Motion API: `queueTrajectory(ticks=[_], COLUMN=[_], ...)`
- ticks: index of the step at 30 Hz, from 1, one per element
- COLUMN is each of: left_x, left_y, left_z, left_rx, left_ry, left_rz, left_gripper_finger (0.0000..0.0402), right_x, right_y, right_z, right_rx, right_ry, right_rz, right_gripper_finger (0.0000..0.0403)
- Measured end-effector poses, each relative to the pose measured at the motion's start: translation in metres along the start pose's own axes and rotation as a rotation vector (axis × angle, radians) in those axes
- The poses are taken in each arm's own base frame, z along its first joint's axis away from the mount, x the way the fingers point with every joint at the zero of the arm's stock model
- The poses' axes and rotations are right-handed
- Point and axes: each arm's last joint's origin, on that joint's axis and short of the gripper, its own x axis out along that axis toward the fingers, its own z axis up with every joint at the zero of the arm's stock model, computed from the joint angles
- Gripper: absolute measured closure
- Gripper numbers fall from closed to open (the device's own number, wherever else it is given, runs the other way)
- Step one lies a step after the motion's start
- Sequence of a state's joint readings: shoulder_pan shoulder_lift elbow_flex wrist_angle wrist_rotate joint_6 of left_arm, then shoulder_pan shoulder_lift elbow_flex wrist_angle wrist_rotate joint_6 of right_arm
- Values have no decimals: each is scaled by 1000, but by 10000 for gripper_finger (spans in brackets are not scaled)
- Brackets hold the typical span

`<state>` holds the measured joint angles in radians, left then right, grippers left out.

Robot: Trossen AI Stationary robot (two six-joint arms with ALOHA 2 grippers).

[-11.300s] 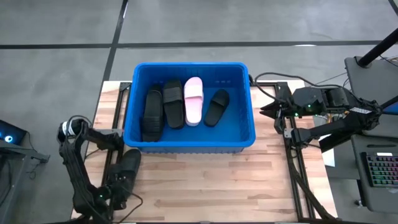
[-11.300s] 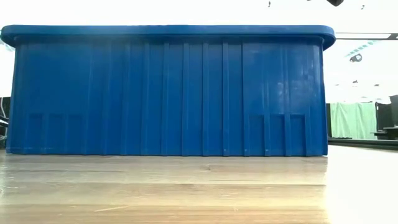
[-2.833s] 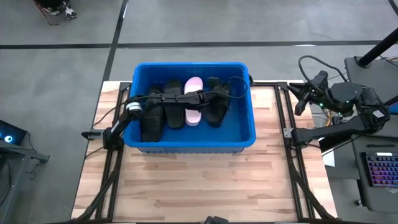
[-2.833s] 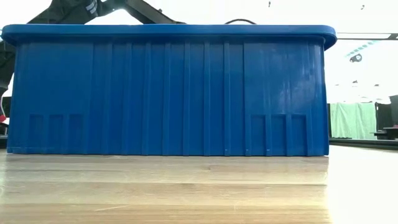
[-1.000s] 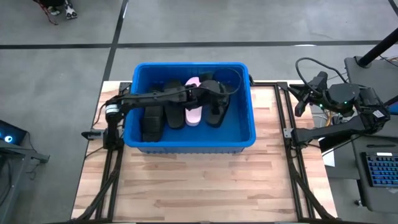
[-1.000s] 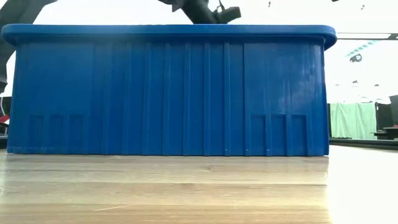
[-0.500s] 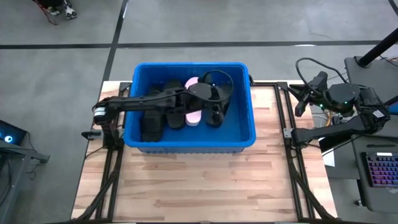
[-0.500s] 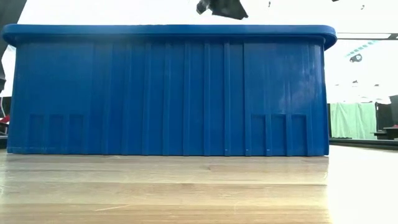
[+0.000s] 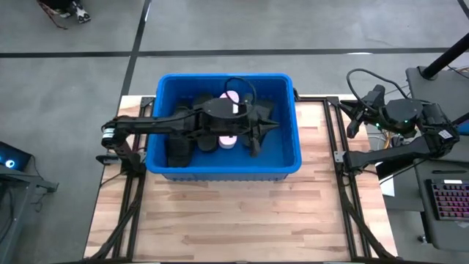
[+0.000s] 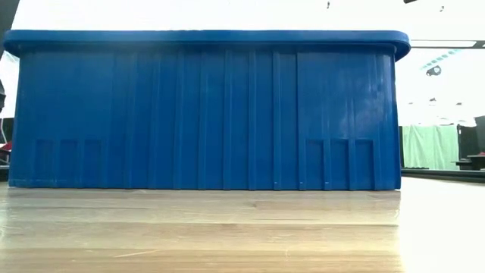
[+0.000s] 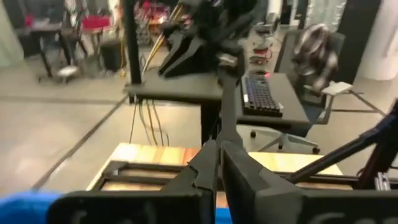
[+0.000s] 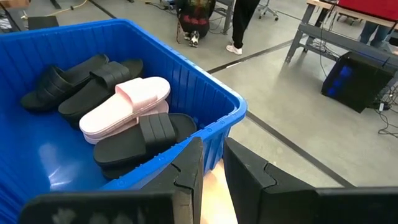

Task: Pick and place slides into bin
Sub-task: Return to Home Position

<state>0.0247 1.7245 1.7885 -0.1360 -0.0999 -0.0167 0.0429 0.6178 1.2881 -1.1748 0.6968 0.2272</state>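
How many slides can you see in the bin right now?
At least 6, all in the bin: two black together, then two pink stacked, then two black stacked. The left arm hangs over them, so another may be hidden.

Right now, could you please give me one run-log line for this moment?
left end effector: shut, empty, over bin | right end effector: parked beside bin | slides: in bin

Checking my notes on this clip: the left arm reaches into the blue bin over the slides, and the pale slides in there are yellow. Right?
Not quite: the pale slides are pink, not yellow, as the right wrist view shows. The rest holds: the left arm reaches into the blue bin over the slides.
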Motion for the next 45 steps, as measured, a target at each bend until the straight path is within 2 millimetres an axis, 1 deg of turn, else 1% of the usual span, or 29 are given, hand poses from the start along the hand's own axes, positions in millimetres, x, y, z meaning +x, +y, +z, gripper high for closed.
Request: queueTrajectory(ticks=[6, 8, 10, 12, 16, 20, 23, 26, 29, 33, 37, 45], left_x=[-24, -30, -42, -51, -76, -111, -142, -170, -199, -232, -256, -286], left_y=[-4, -5, -4, -2, -4, -10, -13, -12, -6, 4, 9, 18], left_z=[15, 18, 21, 23, 16, 3, -13, -35, -59, -93, -115, -168], left_rx=[27, 49, 80, 74, 69, 42, 23, 22, 33, -25, -69, -69], left_ry=[-36, -48, -32, -50, -55, -65, -76, -94, -108, -133, -202, -239], left_rz=[-19, -18, -17, -14, -26, -55, -26, -11, -13, -14, -42, -51], left_gripper_finger=[401, 401, 401, 401, 401, 401, 402, 402, 402, 402, 402, 401], right_x=[0, 0, 0, 0, 1, 1, 2, 3, 7, 15, 28, 61], right_y=[0, 0, 0, 1, 1, 4, 6, 8, 12, 19, 31, 61], right_z=[0, 0, 0, 0, 1, 9, 15, 19, 21, 24, 27, 32], right_rx=[-2, -1, -1, 0, 11, 58, 117, 201, 238, 277, 287, 252], right_ry=[2, 1, 1, 4, -8, -65, -111, -129, -124, -103, -66, 29], right_rz=[-1, -2, -1, 14, 25, 31, 43, 52, 54, 51, 41, 38], right_gripper_finger=[349, 349, 349, 349, 349, 349, 349, 349, 349, 349, 349, 349])
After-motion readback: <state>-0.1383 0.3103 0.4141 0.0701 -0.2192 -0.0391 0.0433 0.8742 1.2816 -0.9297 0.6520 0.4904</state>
